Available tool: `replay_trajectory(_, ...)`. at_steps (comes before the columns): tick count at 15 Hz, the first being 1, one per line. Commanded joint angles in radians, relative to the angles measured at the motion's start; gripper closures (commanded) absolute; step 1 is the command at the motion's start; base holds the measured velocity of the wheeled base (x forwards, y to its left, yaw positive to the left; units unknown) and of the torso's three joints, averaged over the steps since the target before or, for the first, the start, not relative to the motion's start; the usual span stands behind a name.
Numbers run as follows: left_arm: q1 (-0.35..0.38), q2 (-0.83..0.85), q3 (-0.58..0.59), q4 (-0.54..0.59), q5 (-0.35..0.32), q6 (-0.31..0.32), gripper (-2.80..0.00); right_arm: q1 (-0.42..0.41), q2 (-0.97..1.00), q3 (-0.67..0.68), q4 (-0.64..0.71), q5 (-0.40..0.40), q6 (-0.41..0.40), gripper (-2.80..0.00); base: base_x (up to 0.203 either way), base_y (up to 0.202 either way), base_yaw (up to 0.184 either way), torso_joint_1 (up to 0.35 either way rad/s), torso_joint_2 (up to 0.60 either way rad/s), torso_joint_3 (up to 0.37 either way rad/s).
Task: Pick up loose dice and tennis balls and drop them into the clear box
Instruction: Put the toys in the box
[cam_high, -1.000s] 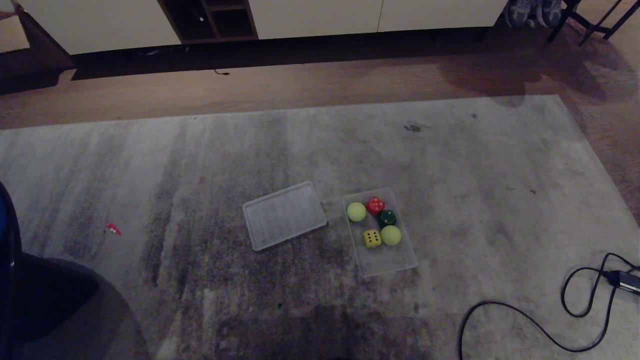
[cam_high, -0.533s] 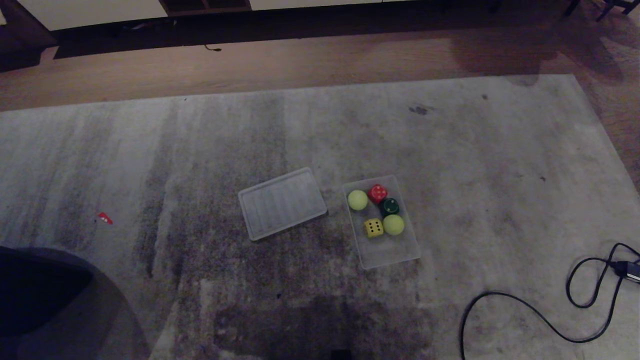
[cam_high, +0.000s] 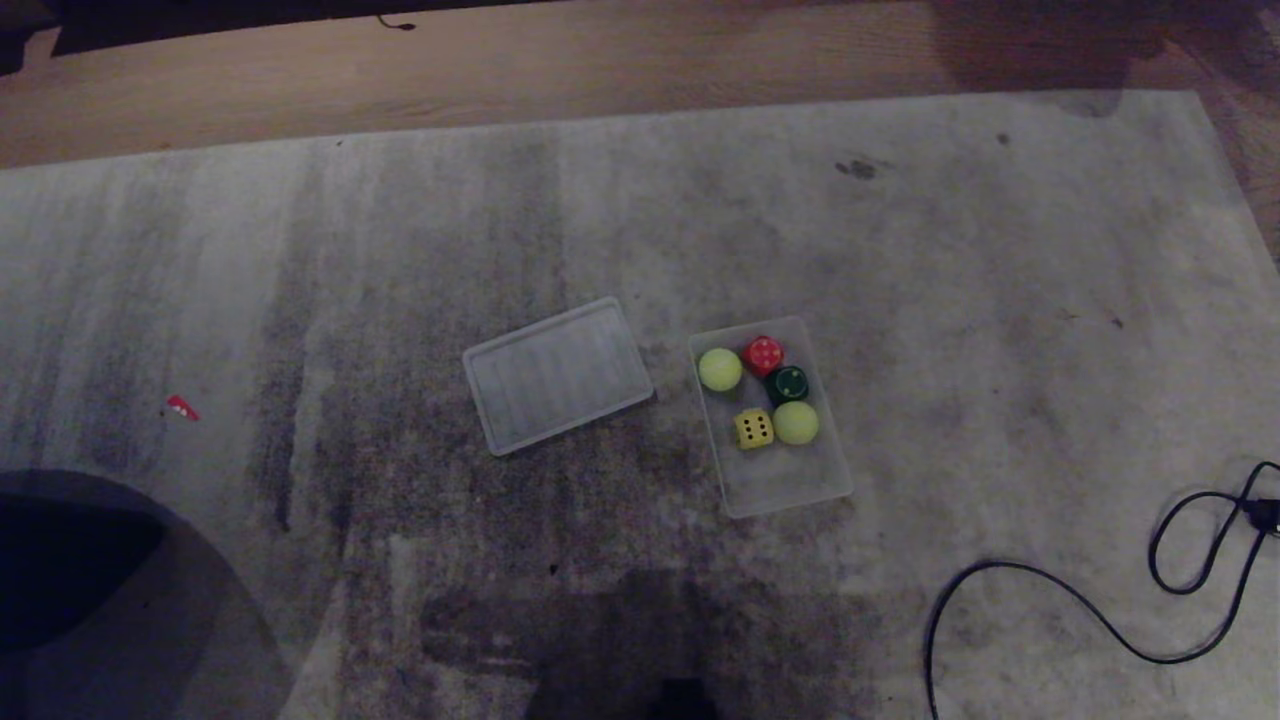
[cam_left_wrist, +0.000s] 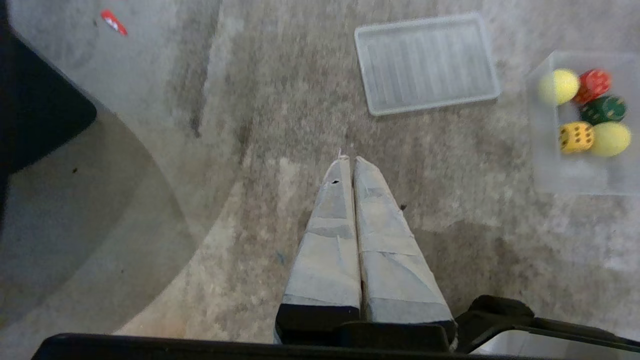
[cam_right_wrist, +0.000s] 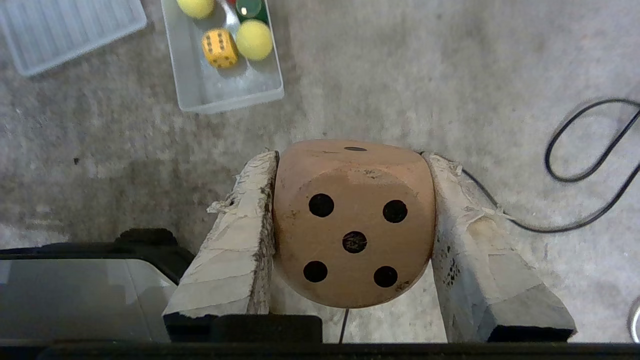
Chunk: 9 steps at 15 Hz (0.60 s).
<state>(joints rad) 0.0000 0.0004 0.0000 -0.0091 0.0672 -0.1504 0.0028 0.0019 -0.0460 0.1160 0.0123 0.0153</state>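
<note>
Our head camera has tipped further down since a second ago: the cabinet at the far wall has slid out of sight and the whole rug (cam_high: 640, 250) sits higher in view, while the things on it keep their places relative to one another.

Neither of our arms shows in the head view. In its wrist view our right gripper (cam_right_wrist: 352, 165) points down over the rug, its two taped fingers (cam_right_wrist: 235, 240) clamped on the flat sides of a beige die (cam_right_wrist: 352, 225), whose five-dot face turns toward the camera. The die hangs above bare rug, nearer to us than the clear box (cam_high: 790, 480) and a little to its right. Our left gripper (cam_left_wrist: 350, 162) also points down over the rug, to the left of the box, its fingers pressed together with nothing between them.

The clear box lies on the rug right of centre, long side running near to far. In its far half lie two tennis balls, one at the far left (cam_high: 719, 369) and one nearer on the right (cam_high: 796, 422), with a red die (cam_high: 762, 353) at the far end, a dark green die (cam_high: 787, 382) just beside it, and a yellow die (cam_high: 753, 429) touching the nearer ball. The near half of the box is bare. Its lid (cam_high: 556, 375) lies flat just to the left, apart from the box. A black cable (cam_high: 1080, 610) loops across the rug at the near right, and a small red scrap (cam_high: 182, 407) lies far off to the left.
</note>
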Motion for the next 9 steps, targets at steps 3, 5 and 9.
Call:
replay_trajectory(3, 0.000, 0.001, 0.000, 0.000, 0.000, -0.001, 0.00, 0.000, 0.000, 0.000, 0.001, 0.001, 0.000, 0.00, 0.000, 0.000, 0.000, 0.002, 0.00, -0.189)
replay_trajectory(5, 0.000, 0.001, 0.000, 0.000, 0.000, -0.001, 0.00, 0.000, 0.000, 0.000, 0.001, 0.001, 0.000, 0.00, 0.000, 0.000, 0.000, 0.004, 0.00, -0.193)
replay_trajectory(9, 0.000, 0.000, 0.000, 0.000, 0.000, -0.001, 0.00, 0.000, 0.000, 0.000, 0.002, 0.000, 0.000, 0.00, 0.000, 0.000, 0.000, 0.002, 0.00, -0.200)
